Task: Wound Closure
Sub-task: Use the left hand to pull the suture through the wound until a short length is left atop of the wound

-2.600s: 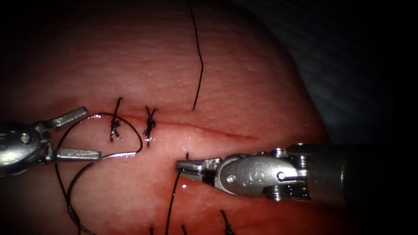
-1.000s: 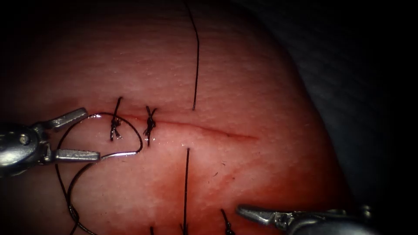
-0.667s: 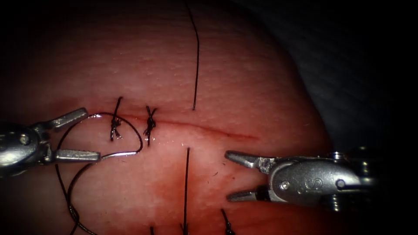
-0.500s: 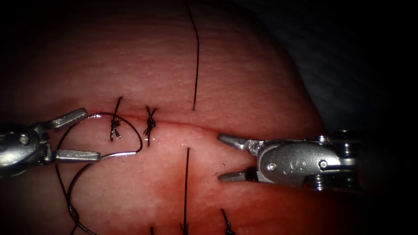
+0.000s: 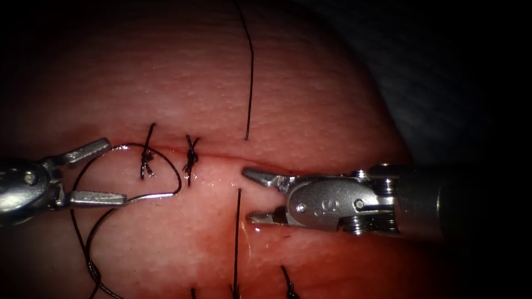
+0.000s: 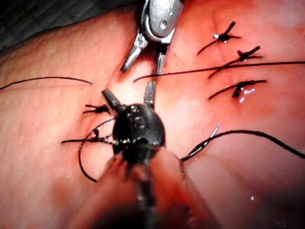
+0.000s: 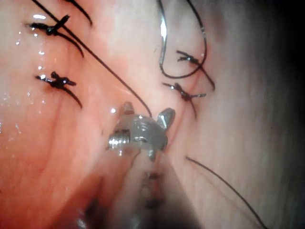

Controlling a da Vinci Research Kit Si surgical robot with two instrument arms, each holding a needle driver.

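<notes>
My left tool (image 5: pixel 95 173) stands open at the left end of the cut (image 5: pixel 221 159) and holds nothing. The curved needle (image 5: pixel 152 196) lies on the tissue (image 5: pixel 310 99), not in it, one end at the tip of the tool's lower jaw, arcing past two knotted stitches (image 5: pixel 190 158). My right tool (image 5: pixel 246 195), also open and empty, straddles the spot where the thread (image 5: pixel 237 238) comes out of the tissue below the cut. The thread's other strand (image 5: pixel 250 83) enters above the cut. The wrist views show the left tool (image 6: pixel 128 93), the needle (image 6: pixel 209 137) and the right tool (image 7: pixel 147 112).
Loops of thread (image 5: pixel 83 243) trail over the tissue under the left tool. Cut thread ends of other stitches (image 5: pixel 288 282) show at the near edge. Red fluid wets the tissue below the cut. Dark cloth (image 5: pixel 454 83) lies beyond the tissue on the right.
The right tool came up from the lower right and moved left with open jaws to the thread's exit point. Left tool and needle have not moved.
</notes>
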